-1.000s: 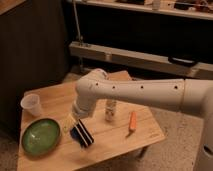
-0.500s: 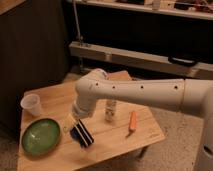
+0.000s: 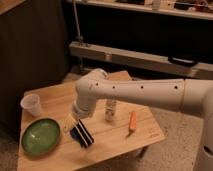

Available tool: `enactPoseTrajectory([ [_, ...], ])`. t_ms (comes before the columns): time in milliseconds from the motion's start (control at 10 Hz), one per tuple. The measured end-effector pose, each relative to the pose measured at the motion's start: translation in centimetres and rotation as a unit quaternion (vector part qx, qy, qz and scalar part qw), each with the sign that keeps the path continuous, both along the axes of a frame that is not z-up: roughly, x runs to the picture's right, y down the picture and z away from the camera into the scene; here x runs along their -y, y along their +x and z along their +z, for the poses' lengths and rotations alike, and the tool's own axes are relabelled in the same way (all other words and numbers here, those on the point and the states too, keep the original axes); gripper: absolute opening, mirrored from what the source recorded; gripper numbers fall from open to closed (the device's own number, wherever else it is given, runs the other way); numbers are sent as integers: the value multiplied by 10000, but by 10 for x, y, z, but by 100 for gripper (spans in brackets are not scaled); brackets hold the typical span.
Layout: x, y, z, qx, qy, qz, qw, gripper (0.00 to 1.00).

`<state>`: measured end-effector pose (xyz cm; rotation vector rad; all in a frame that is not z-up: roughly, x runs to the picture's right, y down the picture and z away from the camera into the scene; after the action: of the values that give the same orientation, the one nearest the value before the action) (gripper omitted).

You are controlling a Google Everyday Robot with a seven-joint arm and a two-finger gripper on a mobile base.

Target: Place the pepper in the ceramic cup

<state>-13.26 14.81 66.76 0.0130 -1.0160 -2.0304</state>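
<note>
Your gripper [image 3: 78, 121] hangs wide open, empty, by the green bowl [image 3: 41, 136]. The pepper [image 3: 132, 121] looks light and slippery; pinch its middle.

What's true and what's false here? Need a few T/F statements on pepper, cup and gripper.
1. The pepper lies on the wooden table, on the picture's right of the white bottle. True.
2. The pepper is already in the ceramic cup. False: the cup stands at the table's left edge, and the pepper lies on the table far from it.
3. The gripper holds the pepper. False: it is open and empty, high over the table between the green bowl and the bottle.
4. The green bowl sits nearer the camera than the cup. True.
5. The bottle lies on its side. False: it stands upright.
</note>
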Motion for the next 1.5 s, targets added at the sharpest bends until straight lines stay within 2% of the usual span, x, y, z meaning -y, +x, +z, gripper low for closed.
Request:
enactPoseTrajectory([
  [1300,0,0,1,-1,-2,1,10000,80],
  [1400,2,1,1,-57,15,9,10000,80],
  [1500,8,4,-1,-228,37,92,9997,80],
])
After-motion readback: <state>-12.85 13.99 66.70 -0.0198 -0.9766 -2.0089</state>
